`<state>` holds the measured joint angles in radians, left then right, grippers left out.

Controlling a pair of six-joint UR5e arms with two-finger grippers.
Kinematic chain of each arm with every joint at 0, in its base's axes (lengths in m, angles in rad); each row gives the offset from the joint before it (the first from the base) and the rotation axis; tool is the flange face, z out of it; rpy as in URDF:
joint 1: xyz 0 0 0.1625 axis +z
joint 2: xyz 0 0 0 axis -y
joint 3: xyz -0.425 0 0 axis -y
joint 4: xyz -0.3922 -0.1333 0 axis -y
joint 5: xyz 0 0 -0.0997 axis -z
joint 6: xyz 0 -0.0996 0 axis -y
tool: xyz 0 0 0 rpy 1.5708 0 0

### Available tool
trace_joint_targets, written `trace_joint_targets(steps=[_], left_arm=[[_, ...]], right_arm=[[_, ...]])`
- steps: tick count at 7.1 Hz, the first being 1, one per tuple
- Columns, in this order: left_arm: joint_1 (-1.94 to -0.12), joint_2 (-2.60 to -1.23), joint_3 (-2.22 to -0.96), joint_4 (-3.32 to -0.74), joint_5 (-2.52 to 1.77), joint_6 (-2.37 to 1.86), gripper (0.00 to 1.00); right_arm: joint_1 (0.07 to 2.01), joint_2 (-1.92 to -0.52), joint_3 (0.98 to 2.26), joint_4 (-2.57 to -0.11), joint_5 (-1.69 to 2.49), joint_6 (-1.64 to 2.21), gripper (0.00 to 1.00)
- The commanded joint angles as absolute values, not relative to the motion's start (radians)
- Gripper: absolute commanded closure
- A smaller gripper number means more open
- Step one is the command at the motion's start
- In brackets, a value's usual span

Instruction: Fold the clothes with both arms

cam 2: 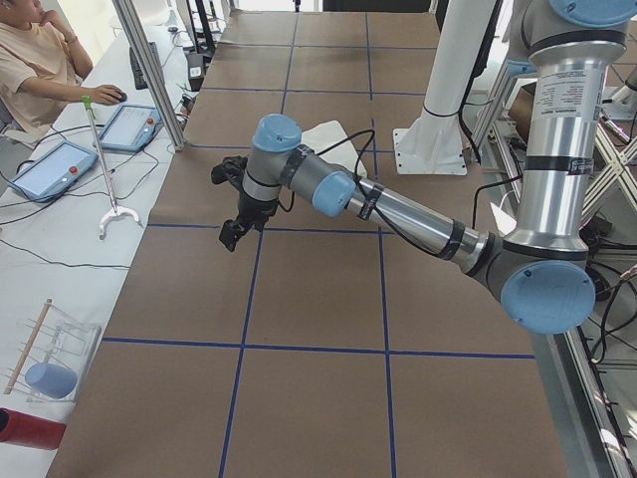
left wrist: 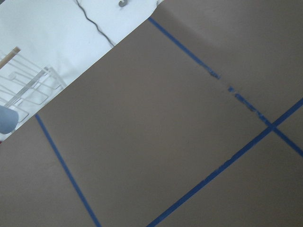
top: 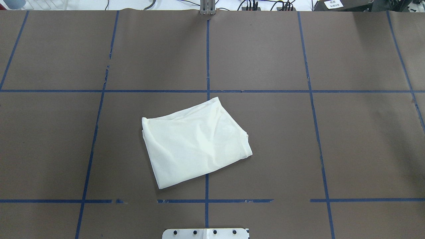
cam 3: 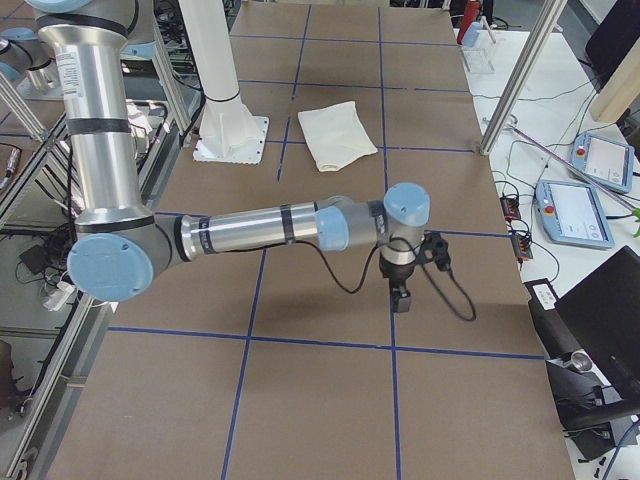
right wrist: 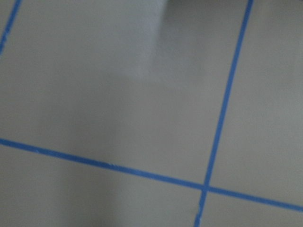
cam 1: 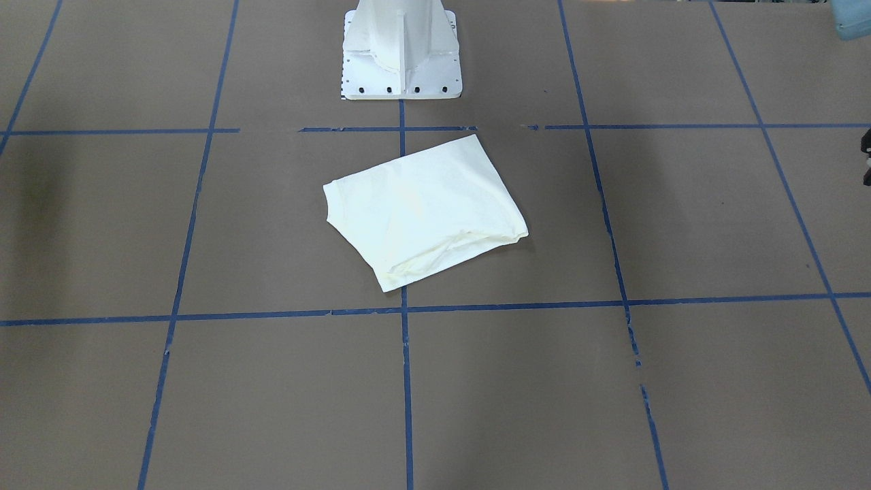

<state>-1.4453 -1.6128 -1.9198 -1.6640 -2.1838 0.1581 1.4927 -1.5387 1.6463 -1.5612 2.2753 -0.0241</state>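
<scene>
brown taped table: folded cream t-shirt lies plain side up near the pedestal; left gripper and right gripper hover well apart from it, jaw state cannot be told; clear rack holds something blue.

The cream T-shirt lay folded into a compact, roughly four-sided packet, plain side up. It was flat on the surface, turned at a slant, just left of centre in the overhead view. Soft creases crossed it, and layered edges showed along its lower side in the front-facing view. The left arm and right arm stretched out high, well apart from it.
</scene>
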Motion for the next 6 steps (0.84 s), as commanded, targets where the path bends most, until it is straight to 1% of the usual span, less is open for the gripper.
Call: trace_joint_targets(steps=[1, 2, 3, 4, 5, 6], left_arm=[[-1.561, -1.609, -1.795, -1.578, -2.236, 0.179, 0.0], [-1.572, -1.589, -1.766, -1.571, -2.249, 0.179, 0.0], [-1.574, -1.548, -1.712, -1.58, -2.337, 0.179, 0.0], [-1.58, -1.49, -1.716, -1.58, -2.383, 0.179, 0.0], [-1.582, -1.458, -1.718, -1.58, -2.385, 0.178, 0.0], [-1.58, -1.456, -1.717, -1.574, -2.385, 0.17, 0.0]], right_arm=[[1.566, -1.686, 1.651, -1.483, 2.299, -0.061, 0.0], [1.613, -1.686, 1.67, -1.499, 2.309, -0.054, 0.0], [1.614, -1.686, 1.728, -1.602, 2.298, -0.054, 0.0], [1.614, -1.693, 1.785, -1.674, 2.295, -0.054, 0.0], [1.614, -1.701, 1.787, -1.675, 2.295, -0.054, 0.0], [1.614, -1.701, 1.783, -1.671, 2.298, -0.055, 0.0]])
